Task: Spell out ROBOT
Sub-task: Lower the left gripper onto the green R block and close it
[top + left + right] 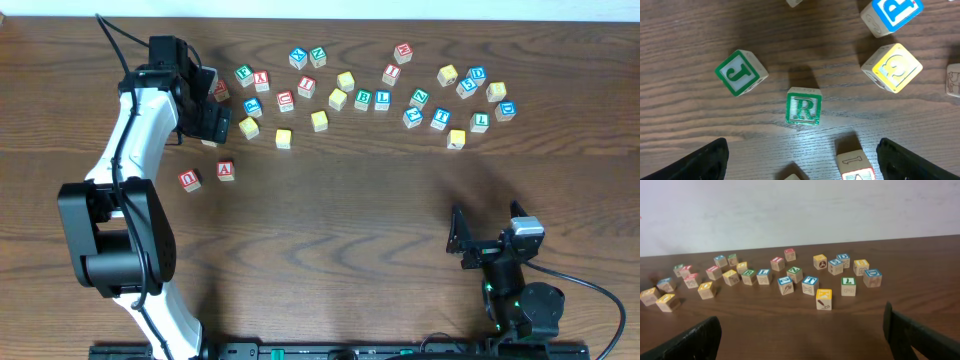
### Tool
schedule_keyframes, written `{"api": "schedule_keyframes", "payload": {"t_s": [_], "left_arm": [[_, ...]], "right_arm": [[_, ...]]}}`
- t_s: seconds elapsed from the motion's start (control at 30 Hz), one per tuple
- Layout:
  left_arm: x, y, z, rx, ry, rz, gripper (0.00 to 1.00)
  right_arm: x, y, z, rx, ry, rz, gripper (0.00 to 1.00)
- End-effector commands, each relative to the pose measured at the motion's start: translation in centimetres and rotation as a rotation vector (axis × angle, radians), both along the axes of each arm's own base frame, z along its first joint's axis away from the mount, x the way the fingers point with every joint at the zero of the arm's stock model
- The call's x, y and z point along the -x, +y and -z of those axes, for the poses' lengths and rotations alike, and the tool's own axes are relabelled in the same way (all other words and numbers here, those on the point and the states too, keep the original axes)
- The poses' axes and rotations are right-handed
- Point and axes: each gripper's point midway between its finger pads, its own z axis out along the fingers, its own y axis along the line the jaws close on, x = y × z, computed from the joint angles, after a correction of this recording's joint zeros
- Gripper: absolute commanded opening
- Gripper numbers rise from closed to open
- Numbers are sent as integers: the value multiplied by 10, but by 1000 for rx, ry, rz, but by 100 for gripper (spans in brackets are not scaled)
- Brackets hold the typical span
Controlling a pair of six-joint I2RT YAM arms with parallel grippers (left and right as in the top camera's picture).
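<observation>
Lft gripper point(801, 157) spread wide over R block point(803, 106), likely lining up 1st letter; rt gripper point(801, 335) idle, spread, well away.

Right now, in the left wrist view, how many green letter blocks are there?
2: the J block at left, the R block in the centre. More may lie outside this view.

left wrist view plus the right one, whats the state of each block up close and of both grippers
green R block: flat on the table, letter up, not gripped
green J block: flat on the table, letter up, turned askew
yellow block: on the table, untouched
left gripper: open, empty, green R block lined up between its fingers
right gripper: open, empty, short of the blocks
</observation>
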Motion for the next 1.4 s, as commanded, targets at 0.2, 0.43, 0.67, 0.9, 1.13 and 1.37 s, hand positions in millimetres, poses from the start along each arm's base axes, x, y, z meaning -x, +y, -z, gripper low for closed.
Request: {"api": "schedule_keyframes", "payload": {"t_s": [0.2,0.43,0.67,0.9,1.13,1.37], "left_arm": [[-2,-3,32,29,65,17,92],[-13,-3,29,26,20,18,92],[-17,-3,28,25,3,20,88],[-16,-6,28,42,5,27,87],[-16,-7,28,48,6,28,87],[-13,-7,40,50,36,27,87]], "right_arm": [[0,0,1,9,-1,-1,99],[0,0,1,9,-1,-1,99],[0,0,1,9,-1,-1,99],[0,0,1,9,-1,-1,99],[0,0,1,9,-1,-1,99],[0,0,1,9,-1,-1,99]]}}
